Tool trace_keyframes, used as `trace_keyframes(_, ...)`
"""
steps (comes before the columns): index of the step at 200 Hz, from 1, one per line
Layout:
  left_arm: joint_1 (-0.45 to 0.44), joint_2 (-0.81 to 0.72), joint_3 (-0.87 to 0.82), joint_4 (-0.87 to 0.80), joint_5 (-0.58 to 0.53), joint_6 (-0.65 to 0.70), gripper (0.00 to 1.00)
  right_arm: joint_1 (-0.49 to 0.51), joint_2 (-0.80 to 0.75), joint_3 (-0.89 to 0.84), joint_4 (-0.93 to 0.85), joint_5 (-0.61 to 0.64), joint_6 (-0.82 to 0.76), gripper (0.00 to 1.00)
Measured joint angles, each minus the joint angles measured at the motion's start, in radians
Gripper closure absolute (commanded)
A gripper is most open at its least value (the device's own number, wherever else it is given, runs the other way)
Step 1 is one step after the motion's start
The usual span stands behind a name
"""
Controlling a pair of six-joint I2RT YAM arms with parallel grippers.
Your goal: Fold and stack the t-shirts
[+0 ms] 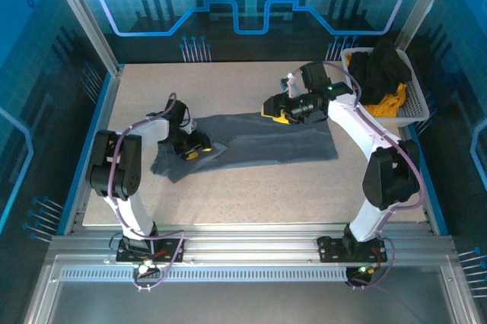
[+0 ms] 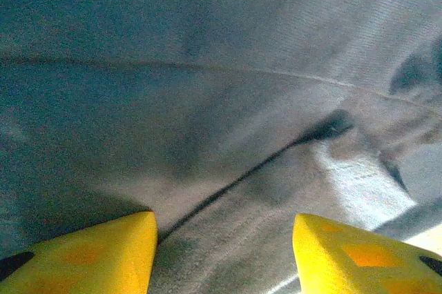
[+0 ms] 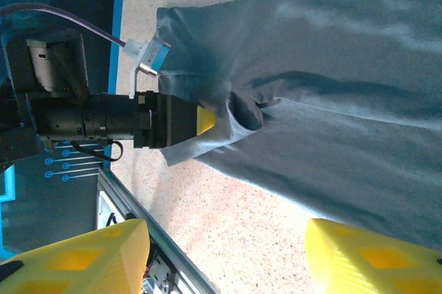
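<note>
A slate-grey t-shirt [image 1: 274, 145] lies spread across the middle of the table. My left gripper [image 1: 196, 150] sits low on its left end. In the left wrist view its yellow fingers stand apart, open [image 2: 224, 232], with flat grey cloth [image 2: 207, 101] and a dark fold line between them. The right gripper [image 1: 270, 109] hovers above the shirt's far edge, open [image 3: 226, 239], nothing between its fingers. From the right wrist I look down on the shirt [image 3: 331, 101], and a sleeve is bunched against the left gripper's yellow finger [image 3: 206, 120]. A black t-shirt [image 1: 380, 65] and an orange-yellow one [image 1: 386, 103] lie in the basket.
The white slatted basket [image 1: 415, 103] stands at the back right corner, close to the right arm's elbow. Bare speckled table [image 1: 243, 198] runs in front of the shirt to the metal rail [image 1: 243, 252]. Blue enclosure walls surround the table.
</note>
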Motion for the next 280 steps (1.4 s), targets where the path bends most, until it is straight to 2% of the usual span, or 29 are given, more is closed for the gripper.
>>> trace_keyframes(83, -0.126, -0.121, -0.145, 0.01, 0.144, -0.068, 0.48, 0.005, 0.007, 0.0, 0.003, 0.0, 0.006, 0.39)
trace_keyframes(110, -0.118, -0.2, -0.153, -0.027, 0.106, -0.081, 0.47, 0.005, 0.007, 0.0, 0.003, 0.0, 0.006, 0.39)
trace_keyframes(132, -0.064, -0.246, -0.092, -0.051, 0.045, -0.065, 0.43, 0.005, 0.007, 0.0, 0.005, 0.0, 0.006, 0.39)
trace_keyframes(175, 0.044, -0.129, 0.003, -0.071, -0.049, 0.016, 0.4, 0.011, 0.007, 0.0, 0.006, -0.03, -0.026, 0.38)
trace_keyframes(222, 0.05, 0.019, 0.031, -0.104, -0.031, 0.118, 0.41, 0.026, 0.007, 0.0, 0.005, -0.08, -0.048, 0.38)
trace_keyframes(280, 0.05, 0.012, 0.022, -0.122, 0.031, 0.148, 0.43, 0.026, 0.01, 0.0, 0.008, -0.086, -0.047, 0.38)
